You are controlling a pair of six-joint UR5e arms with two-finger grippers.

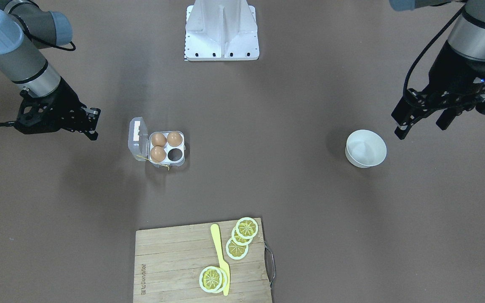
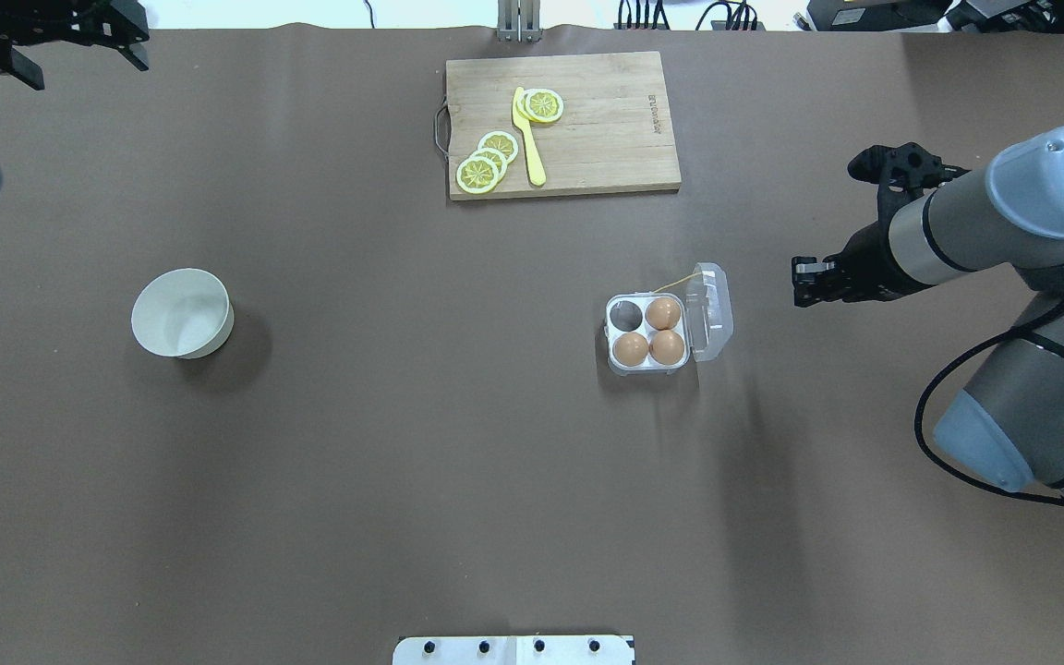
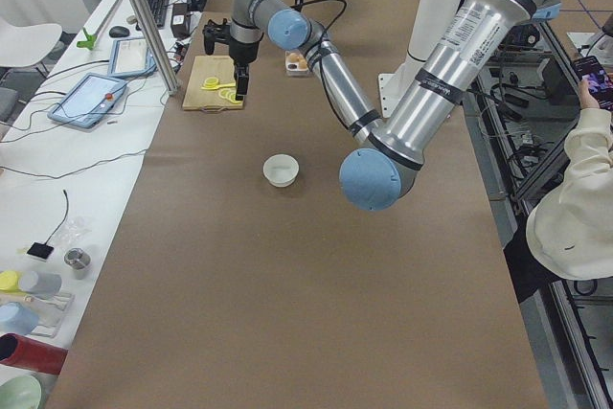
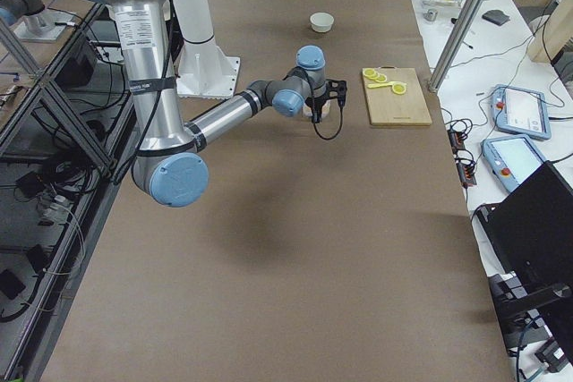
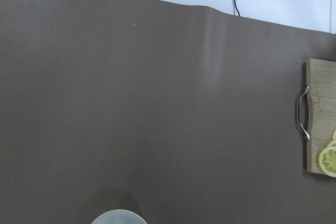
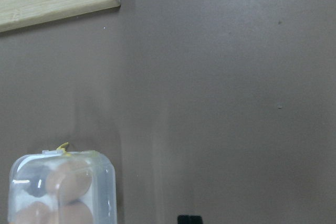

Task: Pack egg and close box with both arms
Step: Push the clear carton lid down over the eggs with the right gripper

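The clear egg box [image 1: 178,161] sits open on the brown table, its labelled lid [image 1: 138,139] folded back toward my right gripper. Three brown eggs [image 1: 158,139] fill three cups; one cup [image 1: 175,155] is empty. I cannot tell which egg is the task's. The box also shows in the overhead view [image 2: 616,361] and, seen through the lid, in the right wrist view [image 6: 60,187]. My right gripper [image 1: 94,124] is shut and empty, a little beyond the lid [image 2: 709,311]. My left gripper [image 1: 421,126] is open and empty, raised near the white bowl.
A white bowl [image 1: 365,148] stands on the left arm's side and looks empty. A wooden cutting board [image 1: 175,261] with lemon slices [image 1: 242,240] and a yellow knife [image 1: 219,256] lies at the far table edge. The white base plate [image 1: 221,42] is on the robot's side.
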